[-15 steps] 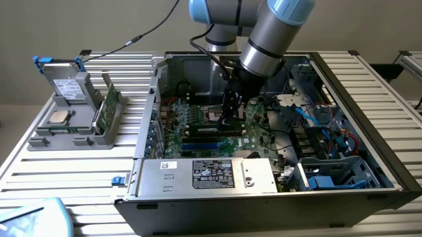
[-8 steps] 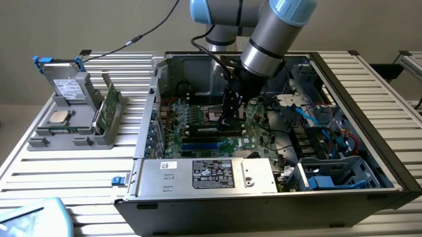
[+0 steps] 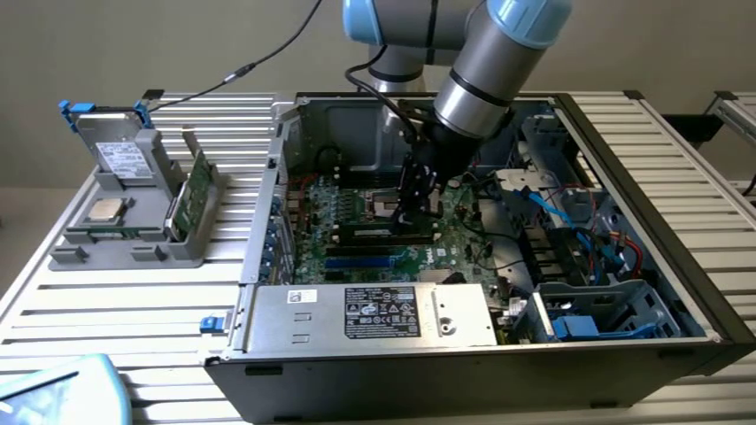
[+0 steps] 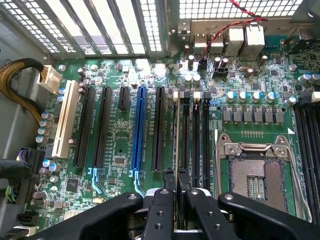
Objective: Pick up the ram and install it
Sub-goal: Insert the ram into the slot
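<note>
Slatted metal desk (image 3: 177,292) carries the open computer case (image 3: 661,239); my hand (image 4: 175,176) holds the ram (image 4: 176,130) narrowly over its memory slot (image 4: 186,135), so I judge installing needs straight pressing.

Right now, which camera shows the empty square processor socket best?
The wrist view: the processor socket sits close and from above, with its metal frame and bare contact field plain. In the exterior view the socket is a light patch on the motherboard, partly behind the tool.
</note>
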Controlling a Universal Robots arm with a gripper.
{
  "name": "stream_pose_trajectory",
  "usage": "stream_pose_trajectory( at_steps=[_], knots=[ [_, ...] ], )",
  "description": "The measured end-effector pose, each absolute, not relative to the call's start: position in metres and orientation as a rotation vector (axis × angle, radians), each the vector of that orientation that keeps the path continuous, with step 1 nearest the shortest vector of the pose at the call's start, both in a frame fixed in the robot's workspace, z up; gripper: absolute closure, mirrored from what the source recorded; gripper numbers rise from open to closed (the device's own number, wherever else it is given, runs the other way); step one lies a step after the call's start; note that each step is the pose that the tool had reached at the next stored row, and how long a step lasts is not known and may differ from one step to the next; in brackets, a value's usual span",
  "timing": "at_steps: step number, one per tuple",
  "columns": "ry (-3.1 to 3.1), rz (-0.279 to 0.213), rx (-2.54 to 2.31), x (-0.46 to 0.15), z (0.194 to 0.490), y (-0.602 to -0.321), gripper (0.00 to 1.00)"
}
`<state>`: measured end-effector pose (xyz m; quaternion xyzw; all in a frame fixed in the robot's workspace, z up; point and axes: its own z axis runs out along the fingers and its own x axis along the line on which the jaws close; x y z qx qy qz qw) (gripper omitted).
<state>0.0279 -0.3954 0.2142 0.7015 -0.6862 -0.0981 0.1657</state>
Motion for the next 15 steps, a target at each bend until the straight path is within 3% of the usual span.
stream_pose_trajectory(
  at_steps=[15],
  knots=[
    [-1.953, -0.281, 1.997, 0.0282, 0.2129, -0.3954, 0.86]
  ],
)
